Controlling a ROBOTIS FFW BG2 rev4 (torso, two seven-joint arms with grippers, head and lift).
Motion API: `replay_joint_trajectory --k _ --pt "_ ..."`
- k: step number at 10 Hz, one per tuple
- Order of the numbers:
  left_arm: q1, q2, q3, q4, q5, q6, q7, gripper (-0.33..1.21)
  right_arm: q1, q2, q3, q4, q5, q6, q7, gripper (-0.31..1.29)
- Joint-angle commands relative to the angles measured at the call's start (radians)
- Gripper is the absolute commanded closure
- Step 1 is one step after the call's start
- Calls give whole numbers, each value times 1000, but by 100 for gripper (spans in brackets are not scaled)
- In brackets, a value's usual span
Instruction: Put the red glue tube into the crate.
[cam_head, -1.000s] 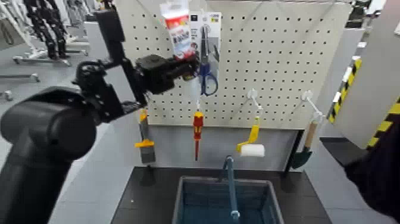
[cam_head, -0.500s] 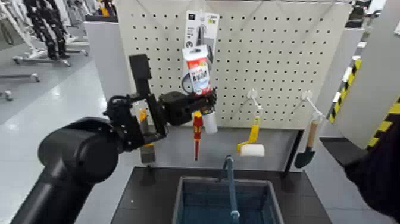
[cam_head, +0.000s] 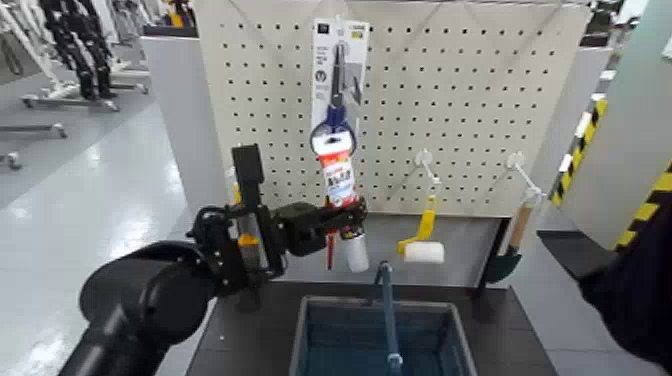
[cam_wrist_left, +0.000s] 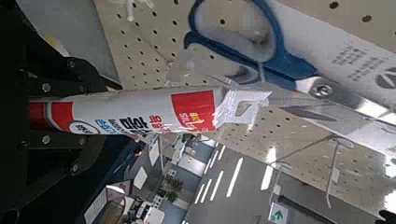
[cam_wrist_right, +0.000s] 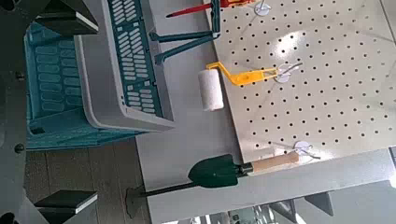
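Observation:
My left gripper (cam_head: 336, 216) is shut on the red glue tube (cam_head: 339, 179) and holds it upright in front of the pegboard, white crimped end up and white nozzle down. It is above and a little behind the back left of the crate (cam_head: 300, 322). In the left wrist view the tube (cam_wrist_left: 140, 112) lies across the picture between the dark fingers (cam_wrist_left: 51, 126). The crate is blue-grey with a light rim and a blue bar handle (cam_head: 386, 310). My right gripper (cam_wrist_right: 65, 110) is open and empty, off to the right, with the crate (cam_wrist_right: 112, 89) in its view.
The pegboard (cam_head: 460, 90) carries a scissors pack (cam_head: 338, 70), a red-and-yellow screwdriver (cam_head: 329, 252) partly behind the tube, a yellow paint roller (cam_head: 422, 240), a trowel (cam_head: 514, 255) and a yellow-handled tool (cam_head: 243, 240) behind my left arm. The crate stands on a black table (cam_head: 245, 325).
My left gripper has carried the tube down and to the right, from the top of the pegboard to a spot just above the crate's back left.

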Motion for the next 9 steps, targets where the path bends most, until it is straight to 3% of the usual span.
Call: replay_joint_trajectory --k 1,9 --pt "26 2 -2 40 -30 9 -33 118 0 124 1 0 0 1 1 6" --pt "52 -2 -42 199 -145 9 -141 118 0 121 3 -2 0 1 1 6"
